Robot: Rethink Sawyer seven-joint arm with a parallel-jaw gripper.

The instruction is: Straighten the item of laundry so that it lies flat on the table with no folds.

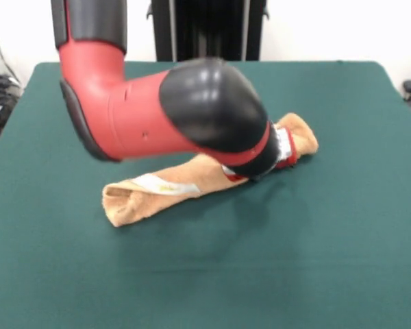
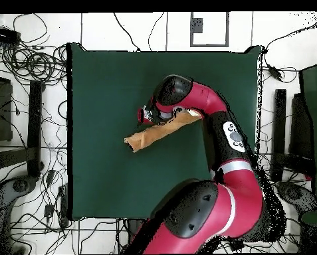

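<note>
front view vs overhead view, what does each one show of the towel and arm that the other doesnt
Only the front view shows the white label on the towel and the open fold at its end. Only the overhead view shows the whole table, the cables on the floor and most of the arm. Both show the towel rolled into a long strip, with the tool at one end of it.

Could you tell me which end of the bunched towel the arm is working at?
The towel's far rounded end, where the gripper sits; the other end, open-mouthed beside the white label, lies free on the table.
</note>
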